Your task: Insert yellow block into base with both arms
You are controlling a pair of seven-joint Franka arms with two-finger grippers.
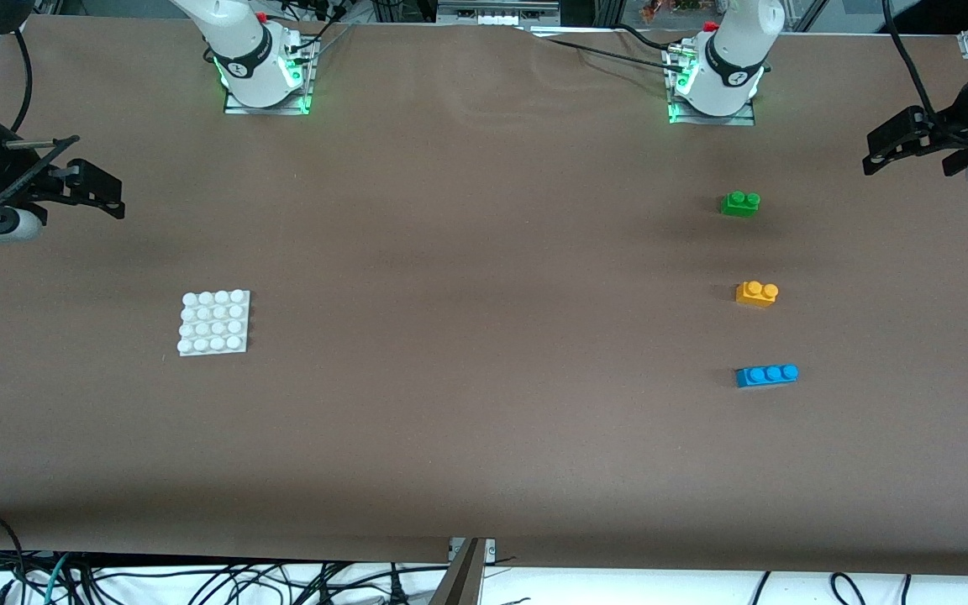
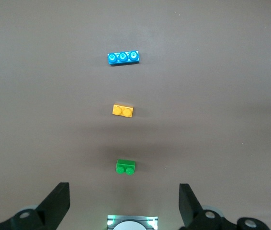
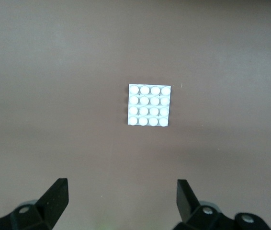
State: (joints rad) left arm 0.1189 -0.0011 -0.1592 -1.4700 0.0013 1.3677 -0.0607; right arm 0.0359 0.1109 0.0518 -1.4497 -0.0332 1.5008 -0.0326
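The yellow block lies on the brown table toward the left arm's end, between a green brick and a blue brick; it also shows in the left wrist view. The white base lies flat toward the right arm's end and shows in the right wrist view. My left gripper is open and empty, high over the left arm's end of the table, well apart from the bricks. My right gripper is open and empty, high over the right arm's end, apart from the base.
A green two-stud brick lies farther from the front camera than the yellow block, and a blue three-stud brick lies nearer. The arm bases stand along the table's back edge. Cables hang below the front edge.
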